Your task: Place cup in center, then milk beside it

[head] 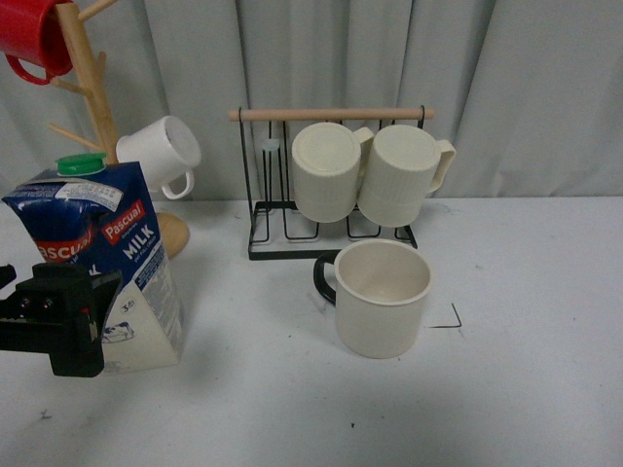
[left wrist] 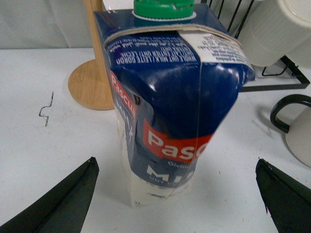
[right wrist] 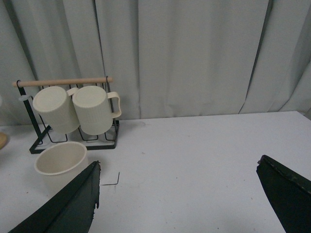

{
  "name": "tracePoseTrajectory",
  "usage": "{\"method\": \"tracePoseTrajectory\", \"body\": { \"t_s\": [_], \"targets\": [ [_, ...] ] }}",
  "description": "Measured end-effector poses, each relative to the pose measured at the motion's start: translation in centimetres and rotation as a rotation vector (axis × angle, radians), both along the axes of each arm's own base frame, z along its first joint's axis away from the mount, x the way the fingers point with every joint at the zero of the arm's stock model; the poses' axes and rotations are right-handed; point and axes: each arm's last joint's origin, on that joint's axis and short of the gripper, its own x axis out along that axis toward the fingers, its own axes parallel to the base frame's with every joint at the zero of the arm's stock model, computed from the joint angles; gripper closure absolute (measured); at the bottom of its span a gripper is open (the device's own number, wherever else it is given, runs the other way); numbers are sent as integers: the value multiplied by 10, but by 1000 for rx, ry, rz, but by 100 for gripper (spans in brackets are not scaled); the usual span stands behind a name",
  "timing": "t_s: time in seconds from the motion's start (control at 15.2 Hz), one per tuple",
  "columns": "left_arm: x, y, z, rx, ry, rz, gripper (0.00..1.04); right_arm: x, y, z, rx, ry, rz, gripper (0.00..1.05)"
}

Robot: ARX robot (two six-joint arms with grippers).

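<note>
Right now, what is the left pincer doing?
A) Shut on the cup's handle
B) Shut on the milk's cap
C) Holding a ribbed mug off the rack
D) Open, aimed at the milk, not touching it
D: in the left wrist view the left pincer is spread wide, both fingers clear of the milk ahead of it.

1. In the front view, my left gripper (head: pixel 58 321) covers the milk carton's (head: pixel 122 258) lower left corner.
2. The red mug (head: pixel 34 39) is cut off at the top edge.
3. A finger (right wrist: pixel 63 206) of my right gripper (right wrist: pixel 178 164) hides the cup's (right wrist: pixel 58 160) base.
</note>
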Motion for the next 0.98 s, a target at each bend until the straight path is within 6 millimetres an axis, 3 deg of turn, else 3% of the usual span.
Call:
{"method": "tracePoseTrajectory", "body": {
  "t_s": [0.46,0.98],
  "targets": [
    [9,-13,3,-21,-16,21,7,0,0,0,0,1,0,6],
    [41,-26,7,17,-42,109,7,0,0,0,0,1,0,6]
  ]
}}
